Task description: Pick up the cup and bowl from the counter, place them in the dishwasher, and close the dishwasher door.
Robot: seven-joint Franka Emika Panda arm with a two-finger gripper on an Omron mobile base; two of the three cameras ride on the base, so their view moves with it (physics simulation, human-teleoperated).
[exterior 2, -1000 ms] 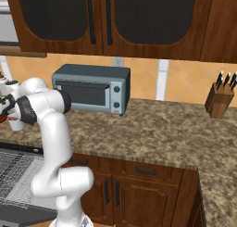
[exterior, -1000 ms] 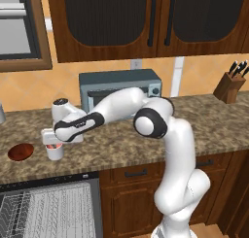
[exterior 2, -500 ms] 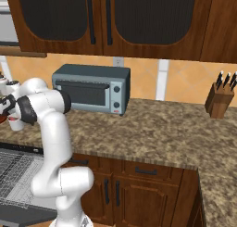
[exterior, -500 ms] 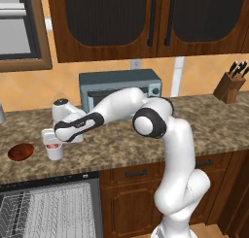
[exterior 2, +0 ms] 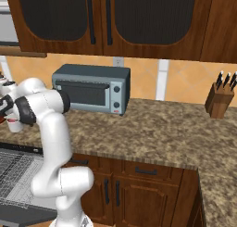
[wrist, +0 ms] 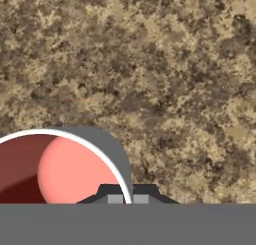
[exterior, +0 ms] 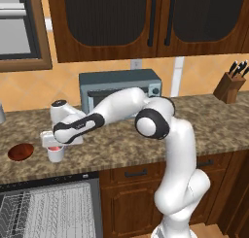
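The white cup [exterior: 56, 154] with its pink-red inside stands on the granite counter [exterior: 121, 147] near the front edge. My gripper [exterior: 54, 145] hangs straight over it, shut on the cup's wall. In the hand view the gripper [wrist: 125, 199] pinches the rim of the cup [wrist: 65, 169], one fingertip [wrist: 114, 198] inside and one outside. The reddish-brown bowl [exterior: 20, 151] lies on the counter just left of the cup. Below the counter, the dishwasher stands open with its wire rack [exterior: 44, 212] pulled out. From the right base view the cup [exterior 2: 14, 125] peeks out behind the arm, above the rack [exterior 2: 18, 170].
A grey toaster oven [exterior: 121, 86] stands at the back of the counter behind the arm. A knife block [exterior: 228, 86] sits far right. Dark wall cabinets [exterior: 146, 18] hang above. Wooden cabinet doors [exterior: 131, 198] flank the dishwasher on the right.
The gripper's jaws have shut on the cup's rim. The arm and cup have shifted slightly toward the counter's front edge; the bowl stays where it was.
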